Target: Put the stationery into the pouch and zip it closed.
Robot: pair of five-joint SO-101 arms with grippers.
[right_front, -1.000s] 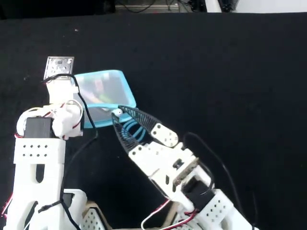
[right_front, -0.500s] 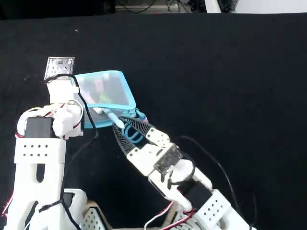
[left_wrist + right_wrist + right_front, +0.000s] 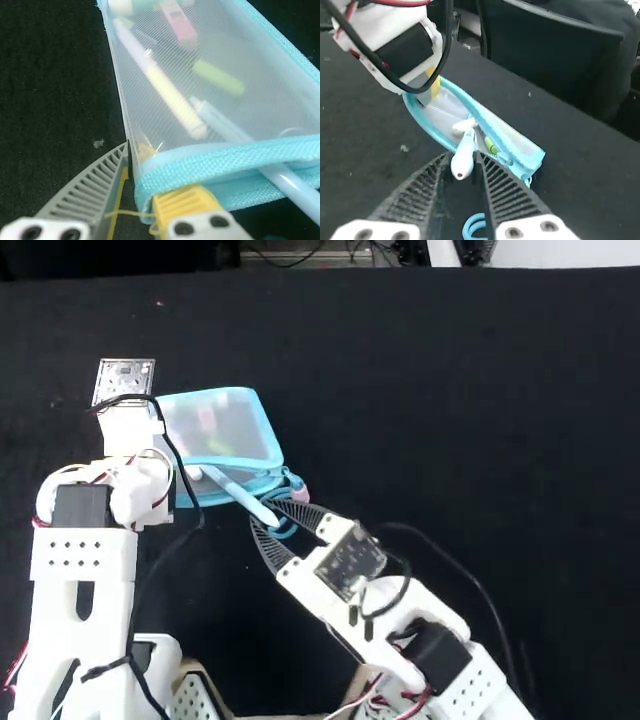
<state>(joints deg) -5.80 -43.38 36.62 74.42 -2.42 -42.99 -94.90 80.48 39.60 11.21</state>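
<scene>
The translucent pouch (image 3: 215,430) with teal trim lies on the black table, with pens and highlighters showing through its side (image 3: 210,75). My left gripper (image 3: 145,185) is shut on the pouch's near corner by the zipper edge. Just in front of the pouch, my right gripper (image 3: 278,520) is shut on a pale blue-white pen (image 3: 235,490). The pen slants across the pouch's open mouth. In the right wrist view the pen (image 3: 462,155) sits between my black ribbed fingers (image 3: 492,182), pointing at the pouch (image 3: 510,142). The pen's shaft (image 3: 290,180) crosses the teal edge.
A light blue loop (image 3: 285,527) lies on the table under my right gripper. A small silver square (image 3: 124,380) sits behind the left arm. The black table (image 3: 450,390) stretches to the right. Dark chairs (image 3: 550,45) stand beyond the table.
My right wrist has turned and drawn back toward the table's front. More of the pen now shows, its far end lying along the pouch's mouth. The left arm has not moved.
</scene>
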